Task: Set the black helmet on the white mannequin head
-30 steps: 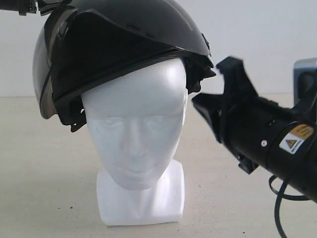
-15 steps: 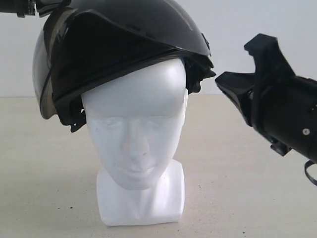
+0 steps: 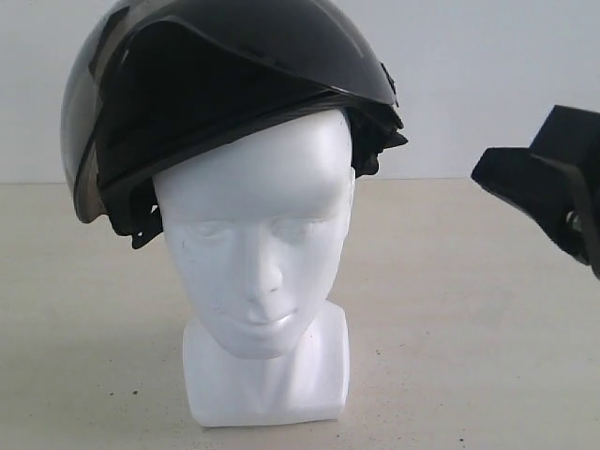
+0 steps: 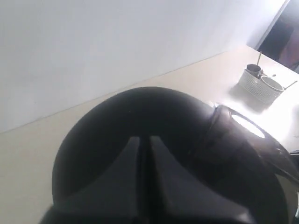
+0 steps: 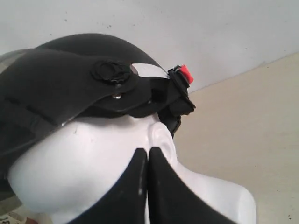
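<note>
We see the helmet (image 3: pixel 262 47) shell as hard black plastic, smooth, with a soft sheen that catches highlights. Its visor (image 3: pixel 77 112) looks like smoky, translucent, glossy plastic. The padding (image 3: pixel 139 220) beneath reads as matt black cloth. We find the head (image 3: pixel 253 234) white, smooth and mildly glossy, with faint specks. The table (image 3: pixel 450 309) looks matt beige and finely grained. The right gripper (image 5: pixel 147 154) looks like matt black plastic.

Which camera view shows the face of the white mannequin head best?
The exterior view: the white mannequin head faces the camera, with face, neck and base visible. The right wrist view shows only one side of it. The left wrist view shows none of it.
</note>
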`<state>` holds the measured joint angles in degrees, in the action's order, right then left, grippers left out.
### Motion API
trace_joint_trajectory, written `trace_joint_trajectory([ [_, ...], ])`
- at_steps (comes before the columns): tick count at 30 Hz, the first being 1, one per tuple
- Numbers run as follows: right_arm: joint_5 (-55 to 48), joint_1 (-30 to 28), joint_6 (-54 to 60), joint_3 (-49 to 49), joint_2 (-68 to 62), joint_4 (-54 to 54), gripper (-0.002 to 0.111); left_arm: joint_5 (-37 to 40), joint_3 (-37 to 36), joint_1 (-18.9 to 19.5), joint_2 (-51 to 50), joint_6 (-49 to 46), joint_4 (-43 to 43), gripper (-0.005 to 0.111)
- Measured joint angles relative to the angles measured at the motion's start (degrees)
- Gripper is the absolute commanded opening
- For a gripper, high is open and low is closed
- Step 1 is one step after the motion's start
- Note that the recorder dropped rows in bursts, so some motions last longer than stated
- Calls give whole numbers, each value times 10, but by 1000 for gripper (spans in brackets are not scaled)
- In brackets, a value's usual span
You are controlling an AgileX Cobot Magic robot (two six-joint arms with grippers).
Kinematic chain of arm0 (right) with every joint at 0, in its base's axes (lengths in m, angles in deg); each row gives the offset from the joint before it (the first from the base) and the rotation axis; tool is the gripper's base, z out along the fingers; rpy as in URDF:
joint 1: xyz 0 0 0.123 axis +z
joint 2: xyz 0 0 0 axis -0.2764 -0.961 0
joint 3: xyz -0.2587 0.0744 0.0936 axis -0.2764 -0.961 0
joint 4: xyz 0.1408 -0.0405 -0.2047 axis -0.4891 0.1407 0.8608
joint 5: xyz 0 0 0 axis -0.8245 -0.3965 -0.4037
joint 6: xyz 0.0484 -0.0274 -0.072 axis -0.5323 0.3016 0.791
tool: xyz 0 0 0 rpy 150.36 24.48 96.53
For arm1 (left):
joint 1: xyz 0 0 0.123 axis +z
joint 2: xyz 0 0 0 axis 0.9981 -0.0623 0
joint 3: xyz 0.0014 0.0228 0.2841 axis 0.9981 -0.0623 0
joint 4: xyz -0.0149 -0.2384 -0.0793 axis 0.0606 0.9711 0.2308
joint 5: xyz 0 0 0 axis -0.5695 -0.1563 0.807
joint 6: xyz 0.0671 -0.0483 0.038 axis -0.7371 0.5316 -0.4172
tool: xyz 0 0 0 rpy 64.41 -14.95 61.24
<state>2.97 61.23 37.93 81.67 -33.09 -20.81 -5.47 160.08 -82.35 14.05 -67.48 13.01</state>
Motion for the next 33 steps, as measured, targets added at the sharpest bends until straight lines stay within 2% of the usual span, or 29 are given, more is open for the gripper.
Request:
trace_joint_trajectory([
  [3, 12, 0, 305, 43, 0, -213, 0, -1, 0, 13, 50, 23, -9, 4],
  [8, 124, 0, 597, 154, 0, -263, 0, -11, -14, 14, 107, 51, -36, 4],
  [11, 261, 0, 831, 223, -2, -264, 0, -32, -46, 14, 149, 62, -38, 4],
  [18, 505, 0, 892, 268, -16, -264, 0, -48, -69, 14, 187, 71, -42, 4],
  [21, 553, 0, 894, 258, -21, -265, 0, -48, -70, 14, 193, 76, -42, 4],
  [28, 558, 0, 892, 180, -30, -270, 0, -49, -70, 14, 195, 93, -45, 4],
  [33, 457, 0, 894, 170, -30, -276, 0, -51, -70, 14, 200, 103, -50, 4],
])
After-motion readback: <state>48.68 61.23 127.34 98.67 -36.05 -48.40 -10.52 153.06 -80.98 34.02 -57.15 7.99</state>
